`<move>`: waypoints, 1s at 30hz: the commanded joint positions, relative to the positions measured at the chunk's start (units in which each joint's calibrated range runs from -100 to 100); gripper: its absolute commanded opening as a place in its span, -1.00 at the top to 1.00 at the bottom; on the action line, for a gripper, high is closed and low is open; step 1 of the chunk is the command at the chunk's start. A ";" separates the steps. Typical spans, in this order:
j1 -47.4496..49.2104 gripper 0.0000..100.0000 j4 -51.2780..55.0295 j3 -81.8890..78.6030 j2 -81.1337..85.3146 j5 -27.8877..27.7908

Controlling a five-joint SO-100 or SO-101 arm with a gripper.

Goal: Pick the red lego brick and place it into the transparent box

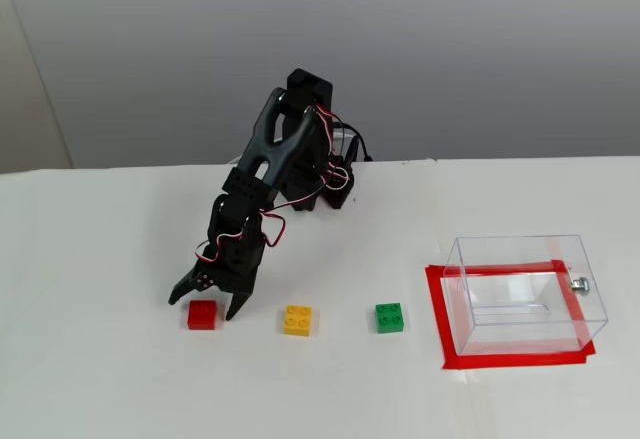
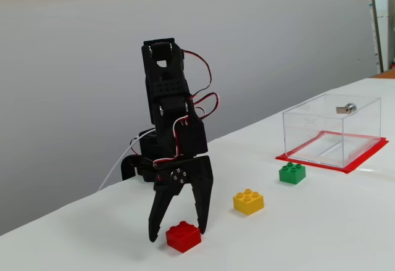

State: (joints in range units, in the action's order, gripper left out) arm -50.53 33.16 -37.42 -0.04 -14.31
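The tool (image 2: 176, 233) hangs wide open, fingers straddling the red lego brick (image 2: 183, 236) on the tabletop (image 1: 120, 379), gripping nothing yet.

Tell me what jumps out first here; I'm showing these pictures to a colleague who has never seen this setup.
The black robot arm dominates, standing on the white table, its open jaws straddling the small bright-red plastic lego brick at the near left in both fixed views. Next comes a row beside it: a yellow plastic brick, a green plastic brick, then the clear plastic rectangular box on a red tape outline at the right.
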 commanded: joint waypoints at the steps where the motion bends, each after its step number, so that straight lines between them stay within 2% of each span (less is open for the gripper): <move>1: -0.37 0.23 -0.70 1.98 -0.17 0.12; 17: -0.59 0.24 -0.70 1.98 -0.34 0.12; 24: -0.59 0.64 -0.70 1.98 -0.42 0.12; 30: -0.59 0.75 -0.70 1.98 -0.25 0.12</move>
State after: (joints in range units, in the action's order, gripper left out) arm -50.96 33.08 -37.25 -0.55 -14.26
